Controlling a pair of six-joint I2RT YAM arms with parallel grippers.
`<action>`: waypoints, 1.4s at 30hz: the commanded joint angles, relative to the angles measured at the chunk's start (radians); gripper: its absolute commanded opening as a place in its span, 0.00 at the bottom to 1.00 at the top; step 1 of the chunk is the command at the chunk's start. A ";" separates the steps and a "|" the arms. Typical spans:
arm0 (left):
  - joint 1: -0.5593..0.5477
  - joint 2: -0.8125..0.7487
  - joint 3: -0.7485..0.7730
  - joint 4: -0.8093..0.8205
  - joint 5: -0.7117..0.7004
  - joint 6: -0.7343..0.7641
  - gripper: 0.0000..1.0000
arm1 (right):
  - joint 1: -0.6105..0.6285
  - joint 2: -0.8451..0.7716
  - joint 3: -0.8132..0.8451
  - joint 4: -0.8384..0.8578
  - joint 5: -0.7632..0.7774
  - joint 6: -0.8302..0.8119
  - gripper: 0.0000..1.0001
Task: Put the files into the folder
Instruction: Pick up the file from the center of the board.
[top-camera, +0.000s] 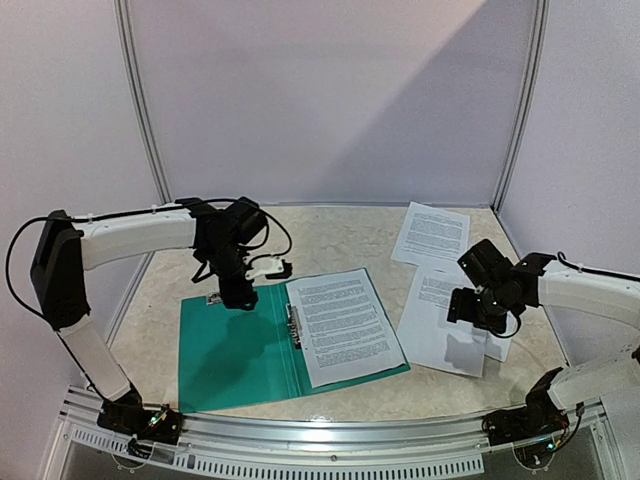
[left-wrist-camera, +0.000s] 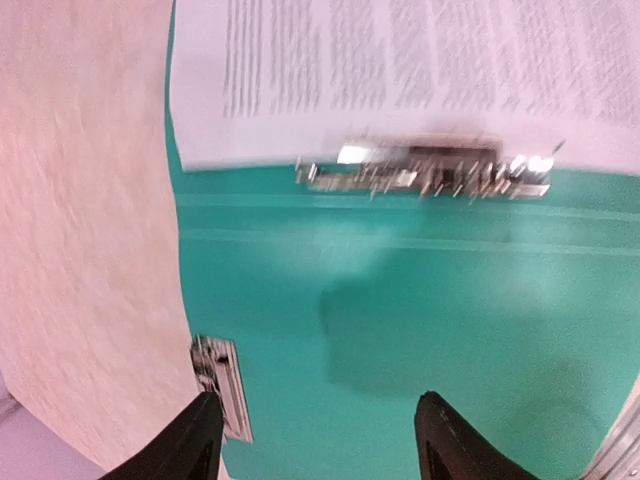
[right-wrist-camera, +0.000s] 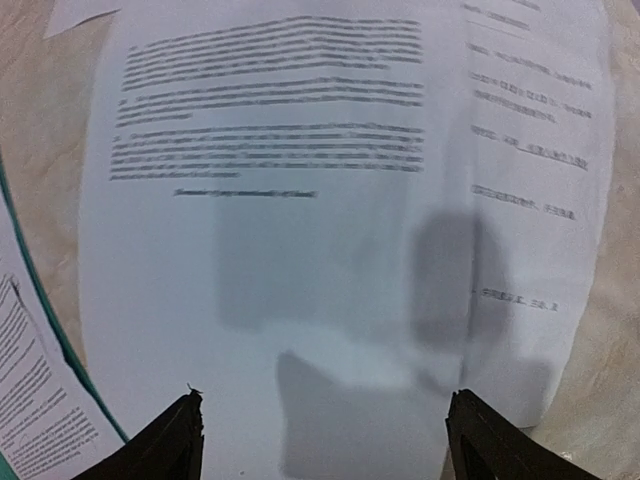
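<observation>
The teal-green folder (top-camera: 230, 350) lies open on the table, one printed sheet (top-camera: 343, 325) on its right half beside the metal clip (top-camera: 294, 325). My left gripper (top-camera: 238, 298) is open and empty above the folder's far left flap (left-wrist-camera: 420, 320); the clip (left-wrist-camera: 430, 175) and sheet (left-wrist-camera: 400, 70) show ahead of it. My right gripper (top-camera: 478, 318) is open and empty, hovering over a loose sheet (right-wrist-camera: 270, 250) that lies on another sheet (right-wrist-camera: 540, 180). A third loose sheet (top-camera: 432, 233) lies at the back right.
A small metal fitting (left-wrist-camera: 222, 385) sits at the folder's edge by my left finger. The folder's edge (right-wrist-camera: 45, 310) and its sheet show at the left of the right wrist view. Booth walls (top-camera: 320, 100) enclose the back and sides.
</observation>
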 joint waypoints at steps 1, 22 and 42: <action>-0.173 0.022 0.126 -0.011 0.079 -0.041 0.68 | -0.087 -0.103 -0.103 -0.040 -0.031 0.074 0.87; -0.467 0.296 0.421 0.003 0.104 -0.043 0.69 | -0.247 -0.200 -0.404 0.268 -0.468 0.109 0.91; -0.469 0.278 0.399 0.010 0.034 -0.016 0.70 | -0.308 -0.381 -0.536 0.671 -0.455 0.338 0.59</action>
